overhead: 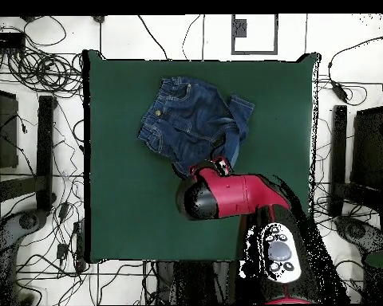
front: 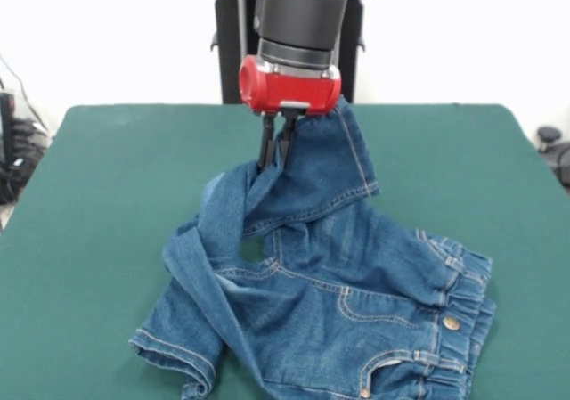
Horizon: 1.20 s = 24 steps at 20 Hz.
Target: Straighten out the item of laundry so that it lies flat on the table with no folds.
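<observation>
The blue denim jeans (front: 356, 302) lie crumpled on the dark green table (front: 107, 195), toward its near right side. The waistband with its metal button (front: 451, 322) points right. One leg is folded over diagonally on the left. The other leg (front: 343, 164) is pulled up off the cloth. My gripper (front: 276, 155) hangs from the red and black arm, shut on a pinch of that raised leg, just above the table. In the overhead view the jeans (overhead: 191, 119) lie at the table's (overhead: 123, 183) upper middle, and the arm's head covers the gripper (overhead: 219, 166) at their lower edge.
The black pedestal (front: 233, 44) stands behind the table's far edge. Bare green cloth lies to the left of the jeans and along the far side. Cables (overhead: 43, 72) and dark stands (overhead: 43, 143) ring the table on the floor.
</observation>
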Each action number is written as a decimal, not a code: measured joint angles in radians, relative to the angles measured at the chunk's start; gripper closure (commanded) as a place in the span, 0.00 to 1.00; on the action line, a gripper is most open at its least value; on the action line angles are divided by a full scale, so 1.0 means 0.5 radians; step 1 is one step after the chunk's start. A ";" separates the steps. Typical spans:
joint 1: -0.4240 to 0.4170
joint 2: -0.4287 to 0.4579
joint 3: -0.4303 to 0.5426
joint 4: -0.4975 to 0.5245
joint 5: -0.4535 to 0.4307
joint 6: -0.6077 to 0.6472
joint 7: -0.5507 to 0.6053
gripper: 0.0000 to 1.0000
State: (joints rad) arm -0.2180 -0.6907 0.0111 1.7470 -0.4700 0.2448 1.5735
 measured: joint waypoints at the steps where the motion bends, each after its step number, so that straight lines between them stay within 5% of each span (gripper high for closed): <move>1: 0.006 0.009 -0.005 -0.002 -0.005 0.004 0.000 1.00; 24: 0.182 0.197 -0.148 -0.124 -0.148 0.194 0.000 1.00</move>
State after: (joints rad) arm -0.1268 -0.5923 -0.0628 1.6850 -0.5442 0.3419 1.5735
